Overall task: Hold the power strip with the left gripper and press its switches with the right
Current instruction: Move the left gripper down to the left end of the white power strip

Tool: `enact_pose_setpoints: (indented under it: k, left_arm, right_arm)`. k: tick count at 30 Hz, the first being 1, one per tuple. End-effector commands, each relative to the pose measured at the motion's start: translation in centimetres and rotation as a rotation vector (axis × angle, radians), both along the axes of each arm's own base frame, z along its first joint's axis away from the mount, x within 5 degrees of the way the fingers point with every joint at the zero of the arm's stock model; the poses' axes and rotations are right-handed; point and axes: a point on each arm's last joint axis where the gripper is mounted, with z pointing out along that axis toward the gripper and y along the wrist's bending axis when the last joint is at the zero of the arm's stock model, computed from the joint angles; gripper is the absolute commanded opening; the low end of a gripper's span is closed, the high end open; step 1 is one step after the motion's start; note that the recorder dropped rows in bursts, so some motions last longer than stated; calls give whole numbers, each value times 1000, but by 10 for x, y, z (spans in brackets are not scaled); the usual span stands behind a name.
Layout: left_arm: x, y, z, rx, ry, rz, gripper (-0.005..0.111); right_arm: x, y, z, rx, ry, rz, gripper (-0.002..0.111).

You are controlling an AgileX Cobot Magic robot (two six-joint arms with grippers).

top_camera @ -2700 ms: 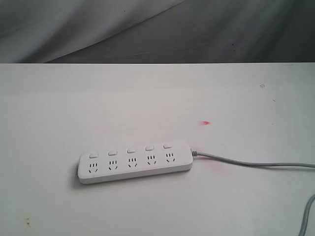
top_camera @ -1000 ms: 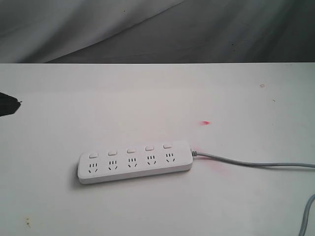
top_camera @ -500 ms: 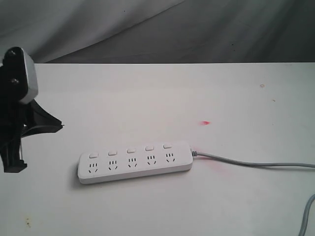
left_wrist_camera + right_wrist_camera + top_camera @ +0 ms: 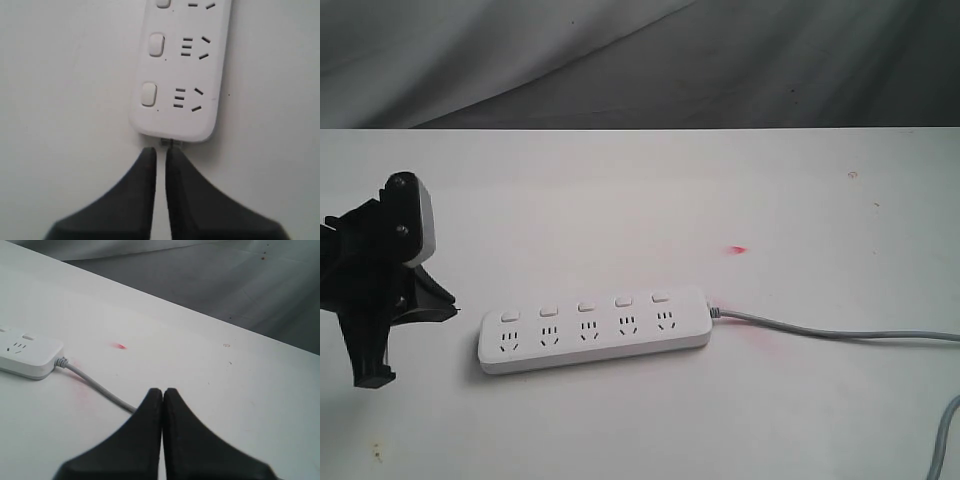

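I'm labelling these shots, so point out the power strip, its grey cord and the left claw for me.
power strip (image 4: 595,330): exterior view, middle of its white top face.
grey cord (image 4: 820,333): exterior view, midway along its run right of the strip.
left claw (image 4: 160,152): left wrist view, between the near-closed fingertips.

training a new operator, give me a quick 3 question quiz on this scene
1. True or false: the left gripper is already clamped on the power strip.
2. How many switches does the strip have?
3. The cord leaves the strip at which end? A) the end nearest the left gripper B) the far end

Key
1. False: its tips sit just short of the strip's end, nearly closed.
2. Five.
3. B
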Motion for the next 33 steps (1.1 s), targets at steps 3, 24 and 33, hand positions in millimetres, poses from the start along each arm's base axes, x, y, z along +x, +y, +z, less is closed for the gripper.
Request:
enact_pose_setpoints:
  k: [3,24,33]
  left_arm:
    - [-3,-4,0,-38,33,-10,36]
    - [13,-15,-25,-172,1,-81,79]
    - [21,-10,-55,-106,50,-48,79]
  right_arm:
    - [0,0,-1,8,-3,-11,0]
    - [0,0,-1,8,-3,-11,0]
    - [0,0,-1,8,-3,-11,0]
